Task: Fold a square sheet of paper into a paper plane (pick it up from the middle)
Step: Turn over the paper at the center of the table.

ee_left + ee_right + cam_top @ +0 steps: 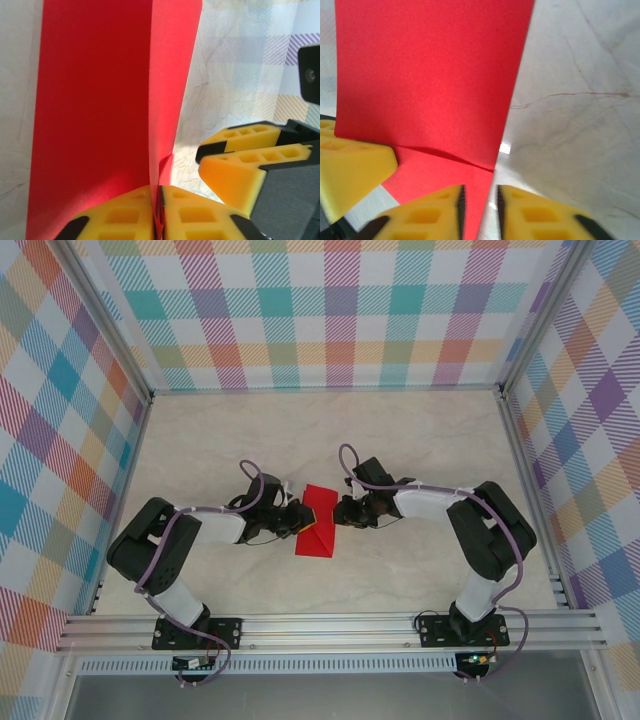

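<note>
The red sheet of paper (pixel 318 530) is partly folded into a narrow, creased shape on the marble table between my two grippers. My left gripper (pixel 296 518) meets it from the left. In the left wrist view its yellow pads are shut on a raised fold of the paper (pixel 95 100), at the left gripper (pixel 159 192). My right gripper (pixel 341 512) is at the paper's right side. In the right wrist view the right gripper (pixel 480 192) stands slightly open, with the paper's (pixel 430 75) edge running into the gap between its pads.
The marble tabletop (pixel 400 440) is bare around the paper. Checked walls and aluminium rails (pixel 320 625) enclose it. The right gripper's yellow fingers (pixel 240 172) sit close beside the left one. A left finger (pixel 350 167) shows at the paper's far side.
</note>
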